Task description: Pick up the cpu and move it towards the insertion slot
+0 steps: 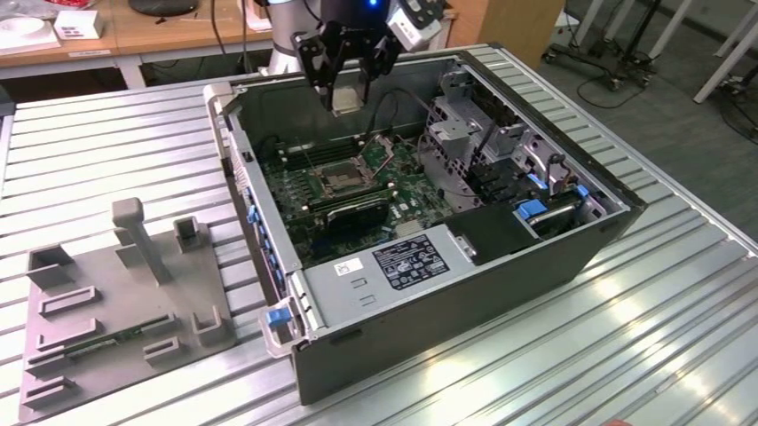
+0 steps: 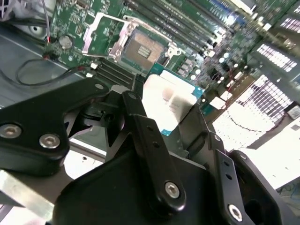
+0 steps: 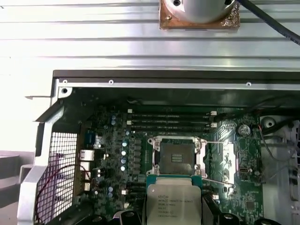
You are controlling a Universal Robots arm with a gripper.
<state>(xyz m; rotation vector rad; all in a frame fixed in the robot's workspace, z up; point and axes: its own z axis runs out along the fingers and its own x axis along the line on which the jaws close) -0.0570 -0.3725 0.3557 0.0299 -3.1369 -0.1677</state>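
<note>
The cpu is a flat square chip with a silvery top, held in the air over the open computer case. My gripper is shut on it, its black fingers clasping two opposite edges. In both wrist views the cpu hangs a little short of the insertion slot, well above the board. The insertion slot is a square socket with a silvery frame, a dark centre and its retaining lid swung open.
The case's walls ring the motherboard. A metal drive cage and the power supply stand close to the socket. Long black memory slots run beside it. A grey fixture tray holding a green memory stick lies at the exterior view's left.
</note>
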